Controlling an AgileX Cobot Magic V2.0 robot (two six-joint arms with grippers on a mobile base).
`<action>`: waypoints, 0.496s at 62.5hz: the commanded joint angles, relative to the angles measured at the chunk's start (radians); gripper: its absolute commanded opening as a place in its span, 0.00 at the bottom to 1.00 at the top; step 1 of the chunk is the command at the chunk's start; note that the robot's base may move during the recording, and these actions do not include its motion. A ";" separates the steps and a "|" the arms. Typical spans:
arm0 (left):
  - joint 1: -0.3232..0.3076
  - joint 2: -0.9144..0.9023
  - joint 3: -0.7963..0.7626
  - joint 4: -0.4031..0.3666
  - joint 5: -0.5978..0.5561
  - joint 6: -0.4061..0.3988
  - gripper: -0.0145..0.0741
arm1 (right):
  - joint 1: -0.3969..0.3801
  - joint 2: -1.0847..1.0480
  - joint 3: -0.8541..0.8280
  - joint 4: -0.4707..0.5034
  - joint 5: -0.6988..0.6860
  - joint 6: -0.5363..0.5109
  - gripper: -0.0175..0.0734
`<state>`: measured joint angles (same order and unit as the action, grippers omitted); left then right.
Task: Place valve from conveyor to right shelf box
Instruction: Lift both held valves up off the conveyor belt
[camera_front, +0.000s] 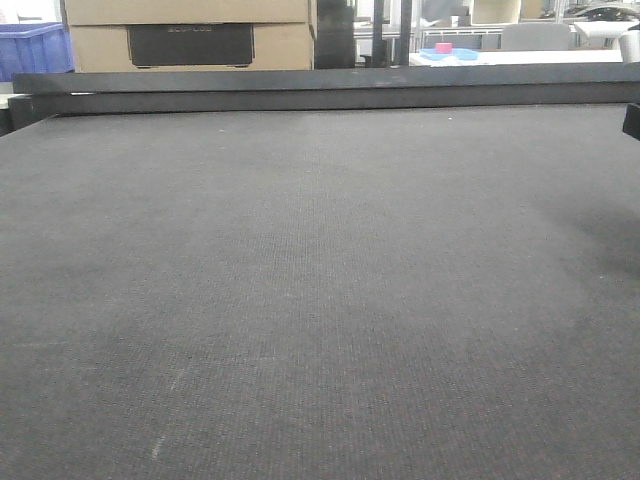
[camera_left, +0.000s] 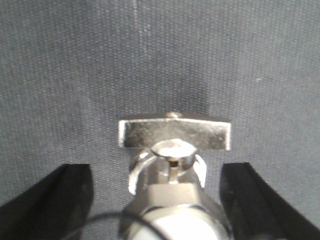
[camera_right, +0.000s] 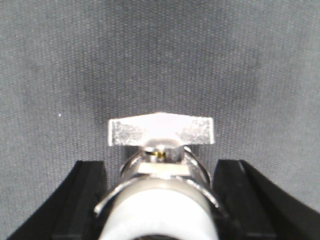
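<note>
- Presently, conveyor (camera_front: 320, 300): dark grey woven belt filling the front view, with a black frame bar (camera_front: 320, 90) along its far edge. No valve shows on the stretch seen from the front.
- Cardboard boxes (camera_front: 190, 30) and blue crate (camera_front: 35, 50): beyond the conveyor's far edge.
- Right shelf box: not in view.
- Left end effector (camera_left: 156, 167): over the conveyor, fingers wide, straddling a valve. Bare belt shows between one finger and the valve body.
- Right end effector (camera_right: 160, 162): over the conveyor, fingers close on either side of a second valve. I cannot tell whether they press it.
- Left-hand valve (camera_left: 172, 150): bright metal, T-handle pointing away from the wrist, nearer one finger than the other. I cannot tell whether it rests on the conveyor or hangs above it.
- Right-hand valve (camera_right: 160, 150): same sort, centred between the fingers, white-wrapped end nearest the camera.
- Risk, judged: the off-centre left-hand valve may swivel or be shoved along the conveyor as the fingers close. Smooth round metal may slip during the lift. The protruding handle may catch a box rim.
</note>
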<state>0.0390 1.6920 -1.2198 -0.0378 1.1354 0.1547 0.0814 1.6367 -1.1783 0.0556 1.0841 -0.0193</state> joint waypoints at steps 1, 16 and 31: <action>-0.005 -0.001 0.000 -0.030 0.017 -0.008 0.47 | -0.004 -0.016 0.002 0.011 -0.009 0.002 0.01; -0.005 -0.001 0.000 -0.047 0.046 -0.008 0.04 | -0.004 -0.130 0.000 0.011 -0.015 0.002 0.01; -0.005 -0.045 0.000 -0.047 0.048 -0.008 0.04 | -0.004 -0.254 0.000 0.011 -0.015 0.002 0.01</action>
<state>0.0390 1.6864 -1.2191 -0.0643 1.1660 0.1547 0.0814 1.4431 -1.1700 0.0719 1.0778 -0.0193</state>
